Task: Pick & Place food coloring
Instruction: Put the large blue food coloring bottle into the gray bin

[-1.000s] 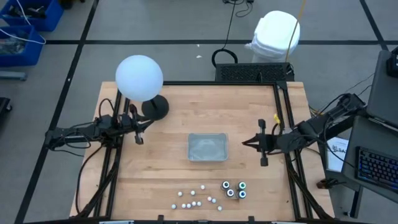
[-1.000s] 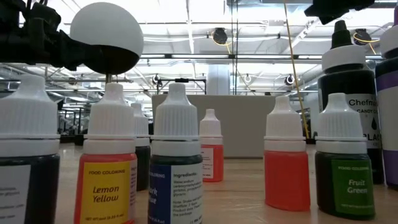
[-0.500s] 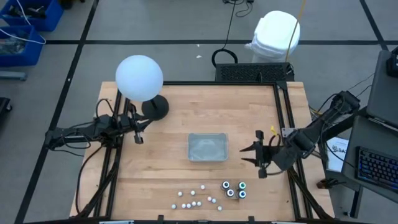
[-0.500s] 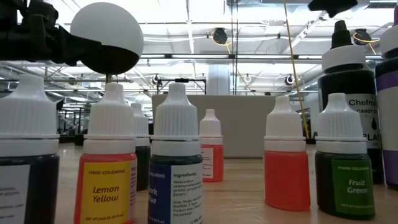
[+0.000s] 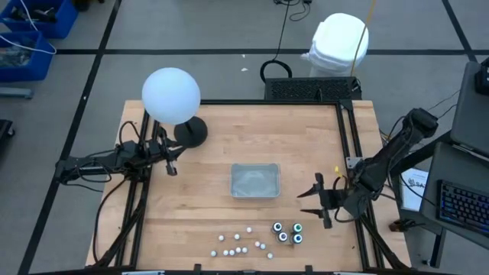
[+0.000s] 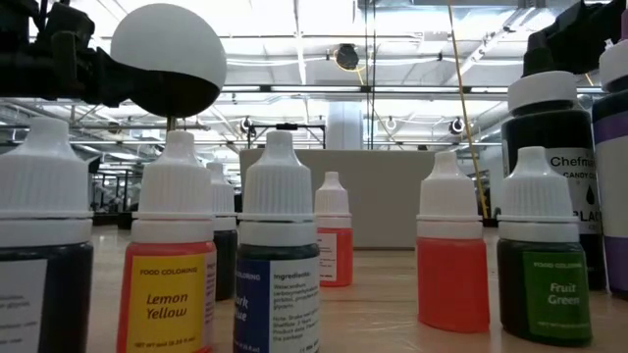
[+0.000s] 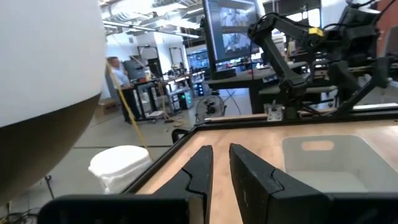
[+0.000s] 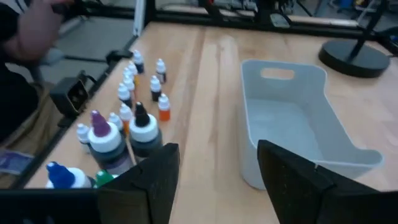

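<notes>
The food coloring stands near the table's front edge: a few bigger dark bottles [image 5: 287, 232] and, to their left, several tiny white-capped vials [image 5: 240, 243]. The right wrist view shows the same bottles [image 8: 124, 138] and vials [image 8: 138, 81] upright on their bases. The low view has them close up [image 6: 280, 265]. My right gripper [image 5: 311, 201] [image 8: 217, 163] hangs open just right of the clear tray [image 5: 255, 181], a little farther back than the big bottles, touching nothing. My left gripper [image 5: 170, 167] [image 7: 220, 163] waits at the table's left, with a narrow gap between its fingers and nothing in it.
A lamp with a white ball shade [image 5: 171, 95] and a black round base [image 5: 191, 131] stands at the back left, next to my left gripper. The tray [image 8: 292, 124] is in the middle of the table. A person [image 8: 25, 37] shows beyond the table's front edge.
My right gripper has moved toward the table's near edge, closer to the big bottles. Its fingers, together a second ago, have spread half open. The bottles and the tray have not moved.
</notes>
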### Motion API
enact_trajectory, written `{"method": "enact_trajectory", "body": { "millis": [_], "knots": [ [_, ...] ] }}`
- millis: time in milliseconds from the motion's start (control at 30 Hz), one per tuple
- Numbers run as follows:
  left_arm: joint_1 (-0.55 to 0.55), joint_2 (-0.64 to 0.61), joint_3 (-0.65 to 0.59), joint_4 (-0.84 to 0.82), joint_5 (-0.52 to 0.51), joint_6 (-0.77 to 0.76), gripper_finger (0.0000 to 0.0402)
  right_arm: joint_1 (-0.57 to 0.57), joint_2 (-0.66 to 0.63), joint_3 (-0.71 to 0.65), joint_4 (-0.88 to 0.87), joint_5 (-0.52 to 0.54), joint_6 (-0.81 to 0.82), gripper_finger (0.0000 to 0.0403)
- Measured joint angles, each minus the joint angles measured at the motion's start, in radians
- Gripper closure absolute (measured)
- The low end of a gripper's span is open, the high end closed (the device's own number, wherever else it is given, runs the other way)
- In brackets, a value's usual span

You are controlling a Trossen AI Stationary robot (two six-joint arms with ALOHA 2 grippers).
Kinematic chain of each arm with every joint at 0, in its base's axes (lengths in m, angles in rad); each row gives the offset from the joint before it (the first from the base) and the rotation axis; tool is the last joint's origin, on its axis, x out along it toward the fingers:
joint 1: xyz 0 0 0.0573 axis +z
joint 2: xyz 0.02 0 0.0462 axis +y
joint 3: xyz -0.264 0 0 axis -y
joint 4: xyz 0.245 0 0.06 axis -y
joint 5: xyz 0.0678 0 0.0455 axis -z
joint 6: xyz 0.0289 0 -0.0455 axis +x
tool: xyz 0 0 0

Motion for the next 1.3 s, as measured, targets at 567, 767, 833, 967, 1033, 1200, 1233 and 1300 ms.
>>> {"method": "enact_trajectory", "body": {
  "millis": [567, 767, 833, 967, 1033, 1200, 1233, 1300],
  "knots": [
    [0.000, 0.000, 0.000, -0.022, -0.010, -0.049, 0.0339, 0.214, 0.172, 0.308, -0.051, 0.311, -0.244, 0.0201],
    [0.000, 0.000, 0.000, -0.022, -0.010, -0.010, 0.0339, 0.346, 0.336, 0.483, -0.331, 0.513, 0.068, 0.0202],
    [0.000, 0.000, 0.000, -0.027, -0.010, -0.005, 0.0339, 0.362, 0.384, 0.495, -0.337, 0.518, 0.173, 0.0202],
    [0.000, 0.000, 0.000, -0.017, -0.010, -0.001, 0.0339, 0.379, 0.482, 0.506, -0.307, 0.526, 0.340, 0.0202],
    [0.000, 0.000, 0.000, -0.017, -0.010, 0.007, 0.0339, 0.379, 0.527, 0.506, -0.309, 0.522, 0.408, 0.0202],
    [0.000, 0.000, 0.000, -0.010, -0.010, 0.003, 0.0339, 0.369, 0.586, 0.506, -0.302, 0.513, 0.541, 0.0202],
    [0.000, 0.000, 0.000, -0.011, -0.010, -0.006, 0.0339, 0.369, 0.592, 0.506, -0.300, 0.509, 0.565, 0.0202],
    [0.000, 0.000, 0.000, -0.015, -0.010, -0.012, 0.0339, 0.371, 0.594, 0.506, -0.302, 0.476, 0.608, 0.0202]
  ]
}}
